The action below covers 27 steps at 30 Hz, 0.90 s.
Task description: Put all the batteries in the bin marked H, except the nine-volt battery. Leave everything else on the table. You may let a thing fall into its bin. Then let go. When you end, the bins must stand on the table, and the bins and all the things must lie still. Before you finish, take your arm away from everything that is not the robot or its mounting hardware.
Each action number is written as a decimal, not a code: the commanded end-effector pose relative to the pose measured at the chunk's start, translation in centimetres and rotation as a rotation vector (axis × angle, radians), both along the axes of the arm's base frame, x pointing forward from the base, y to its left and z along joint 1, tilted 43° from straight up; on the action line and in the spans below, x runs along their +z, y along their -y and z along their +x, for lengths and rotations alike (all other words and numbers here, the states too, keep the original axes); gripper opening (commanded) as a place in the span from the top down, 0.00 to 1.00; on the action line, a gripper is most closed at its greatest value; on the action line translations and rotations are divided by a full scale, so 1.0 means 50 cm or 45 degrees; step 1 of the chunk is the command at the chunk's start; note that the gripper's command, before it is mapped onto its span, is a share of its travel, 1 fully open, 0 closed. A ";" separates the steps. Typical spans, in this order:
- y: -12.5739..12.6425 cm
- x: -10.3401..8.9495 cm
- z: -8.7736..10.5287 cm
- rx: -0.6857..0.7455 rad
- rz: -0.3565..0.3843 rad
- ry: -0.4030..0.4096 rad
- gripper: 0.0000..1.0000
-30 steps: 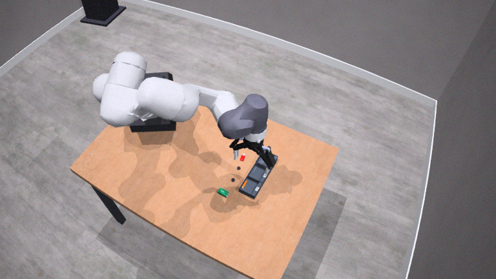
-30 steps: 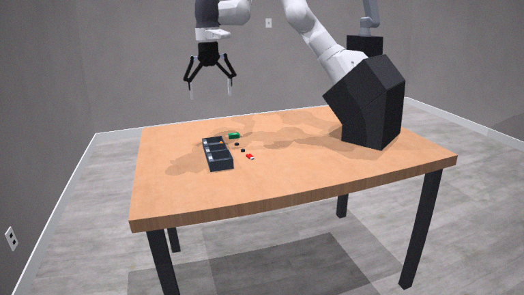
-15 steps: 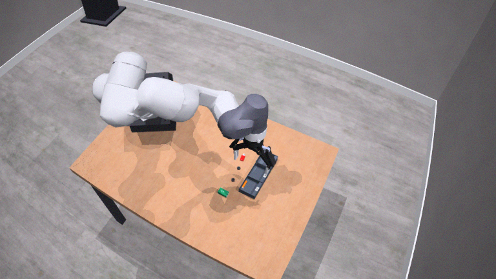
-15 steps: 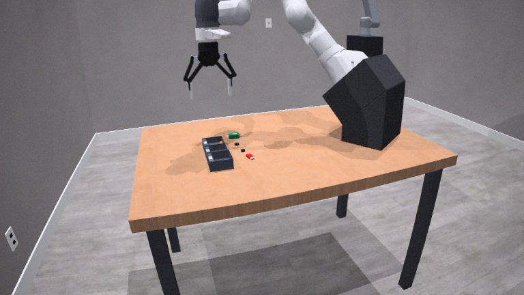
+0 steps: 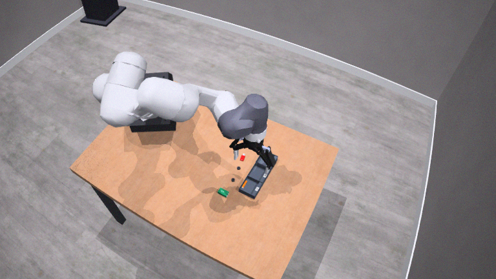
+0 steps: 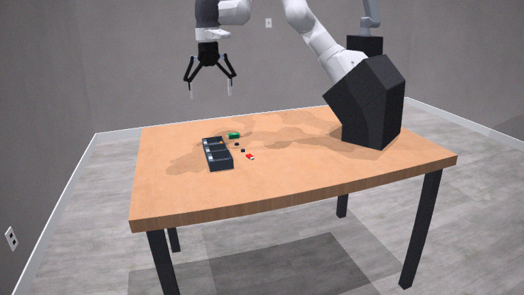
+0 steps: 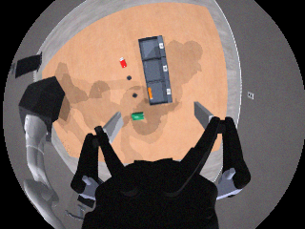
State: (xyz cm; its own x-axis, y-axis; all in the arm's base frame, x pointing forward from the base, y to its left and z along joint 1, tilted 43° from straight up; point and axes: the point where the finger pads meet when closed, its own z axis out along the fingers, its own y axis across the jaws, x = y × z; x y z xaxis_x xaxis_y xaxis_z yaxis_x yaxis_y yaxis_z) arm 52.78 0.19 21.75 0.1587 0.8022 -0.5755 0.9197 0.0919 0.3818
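Exterior view, gripper (image 6: 209, 93) wide, holding nothing, high above bins (image 6: 217, 153), mid-table (image 6: 293, 183).

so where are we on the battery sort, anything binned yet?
Possibly one: an orange item lies in an end compartment of the bins; bin letters unreadable. In hand: nothing, the gripper hangs open high above the table. Left out: red piece, two small black pieces, green block.
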 end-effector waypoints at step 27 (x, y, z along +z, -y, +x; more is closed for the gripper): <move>0.001 -0.002 -0.003 -0.002 0.001 -0.006 0.00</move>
State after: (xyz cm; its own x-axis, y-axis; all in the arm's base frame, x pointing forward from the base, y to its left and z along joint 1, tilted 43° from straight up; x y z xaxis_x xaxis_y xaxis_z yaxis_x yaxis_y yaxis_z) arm 52.78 0.19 21.75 0.1587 0.8022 -0.5755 0.9197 0.0920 0.3818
